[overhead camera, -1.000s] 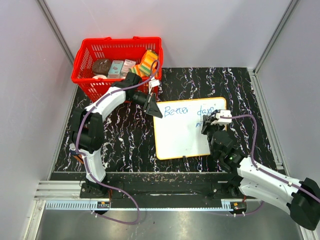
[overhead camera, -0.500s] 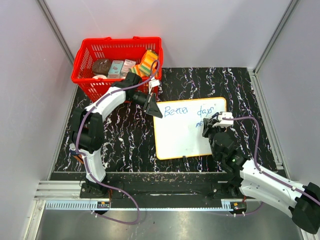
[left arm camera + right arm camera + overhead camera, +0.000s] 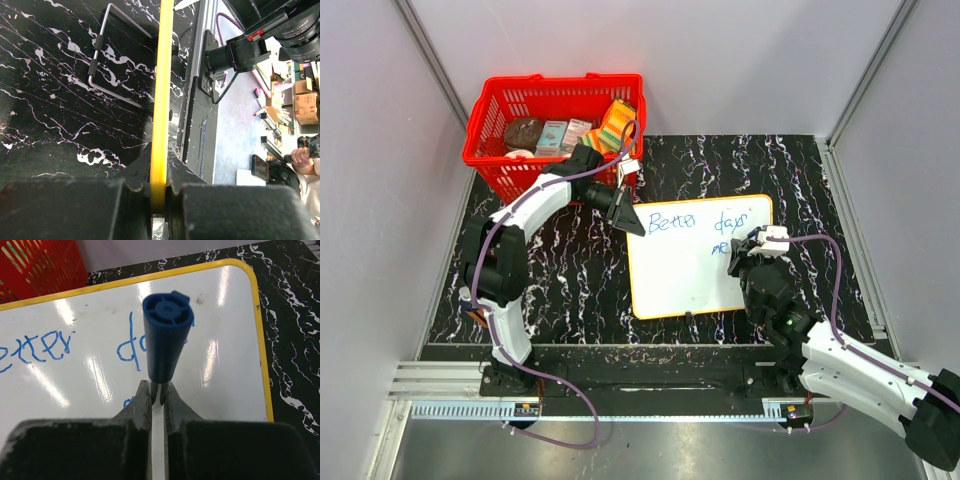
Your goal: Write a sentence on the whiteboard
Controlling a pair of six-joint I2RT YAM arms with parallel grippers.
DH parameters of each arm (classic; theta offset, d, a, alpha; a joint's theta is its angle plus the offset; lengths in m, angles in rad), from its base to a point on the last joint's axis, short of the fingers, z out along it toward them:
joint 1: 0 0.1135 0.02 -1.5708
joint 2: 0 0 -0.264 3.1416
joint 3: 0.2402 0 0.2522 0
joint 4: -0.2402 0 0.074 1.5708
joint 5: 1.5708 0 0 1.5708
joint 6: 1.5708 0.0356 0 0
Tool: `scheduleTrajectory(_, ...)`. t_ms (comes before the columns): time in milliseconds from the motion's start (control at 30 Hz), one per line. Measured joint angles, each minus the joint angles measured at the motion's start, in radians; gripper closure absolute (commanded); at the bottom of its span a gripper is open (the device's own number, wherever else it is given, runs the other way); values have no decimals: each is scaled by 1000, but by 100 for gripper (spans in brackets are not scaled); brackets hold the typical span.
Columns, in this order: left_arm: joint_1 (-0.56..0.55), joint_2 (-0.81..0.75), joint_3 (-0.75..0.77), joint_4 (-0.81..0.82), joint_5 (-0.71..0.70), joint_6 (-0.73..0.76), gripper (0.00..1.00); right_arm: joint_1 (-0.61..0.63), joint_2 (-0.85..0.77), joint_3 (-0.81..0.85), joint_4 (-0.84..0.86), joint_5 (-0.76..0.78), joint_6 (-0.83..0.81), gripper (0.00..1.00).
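Right gripper (image 3: 157,390), gripping marker (image 3: 166,335), edged rightward; left gripper (image 3: 158,187) clamps whiteboard (image 3: 680,275) beside basket (image 3: 492,163).

Whiteboard (image 3: 680,280) on table (image 3: 570,285) | basket (image 3: 496,172) behind-left | left gripper (image 3: 630,222) on far-left corner | marker (image 3: 167,340) in right gripper (image 3: 745,248) over right side

A robotics laboratory was shown, arranged as an enclosed test cell. A black marbled desk (image 3: 560,270) was boxed in by plain pale panels (image 3: 720,60) held in aluminium profiles (image 3: 428,60). Two robot arms, the left arm (image 3: 525,210) and the right arm (image 3: 850,365), were bolted to a metal rail (image 3: 650,409) at the near edge, with purple cables (image 3: 839,275) run along them. A whiteboard (image 3: 675,275) and a red basket (image 3: 505,175) were set on the desk. Beyond the desk, in the left wrist view, a mounted robot arm base, cardboard boxes (image 3: 305,102) and a person (image 3: 309,175) were seen.
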Motion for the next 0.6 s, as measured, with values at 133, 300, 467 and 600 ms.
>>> scheduleTrajectory(133, 0, 0, 0, 0, 0, 0, 100, 0, -1, 0, -1, 13, -10, 100)
scheduleTrajectory(300, 0, 0, 0, 0, 0, 4, 100, 0, -26, 0, 0, 12, -44, 100)
scheduleTrajectory(467, -1, 0, 0, 0, 1, 5, 100, 0, -117, 0, 17, -3, -78, 100)
scheduleTrajectory(600, -2, 0, 0, 0, 1, 6, 100, 0, -130, 0, 45, 3, -103, 100)
